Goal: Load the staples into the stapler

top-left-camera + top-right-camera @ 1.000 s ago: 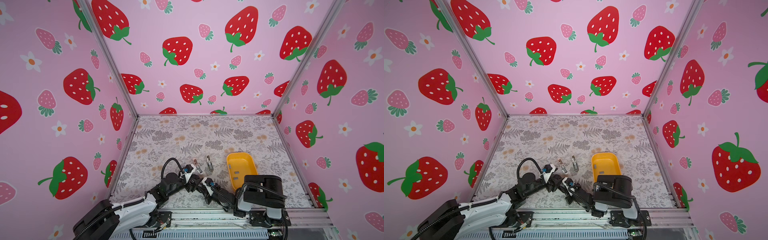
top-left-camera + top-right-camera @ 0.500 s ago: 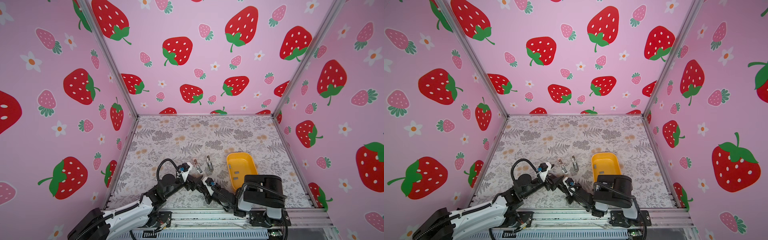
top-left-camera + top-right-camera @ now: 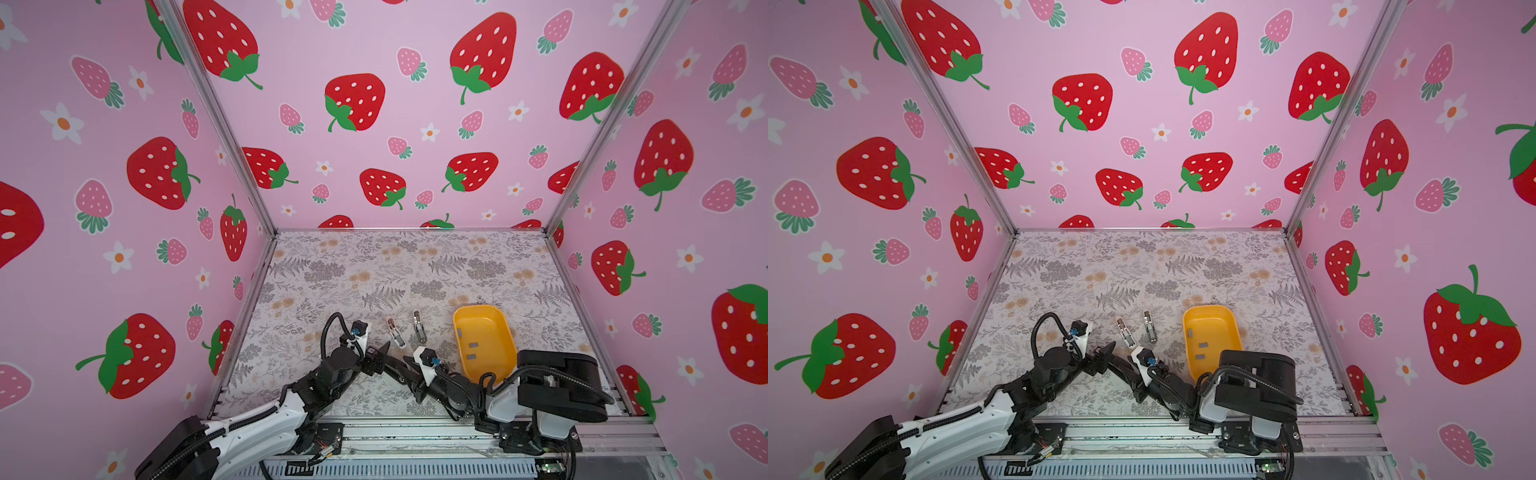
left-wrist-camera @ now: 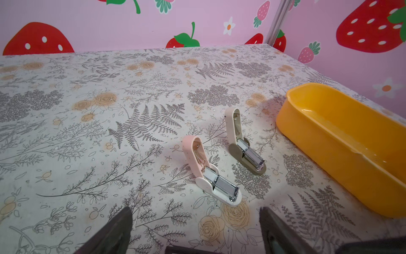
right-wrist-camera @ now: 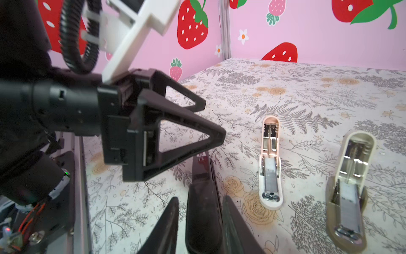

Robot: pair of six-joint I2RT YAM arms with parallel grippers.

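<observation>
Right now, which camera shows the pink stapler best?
The left wrist view: the pink stapler lies open, close, whole and sharp. The right wrist view shows it end-on, also close. In both top views it is tiny.

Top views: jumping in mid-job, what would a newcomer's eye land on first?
After the strawberry-print walls all around, the yellow tray right of centre stands out, with grey staples lying in it. Just left of it, a pink stapler and a beige stapler lie flipped open, side by side.

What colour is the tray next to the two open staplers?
The tray is yellow; it shows best in the left wrist view.
</observation>
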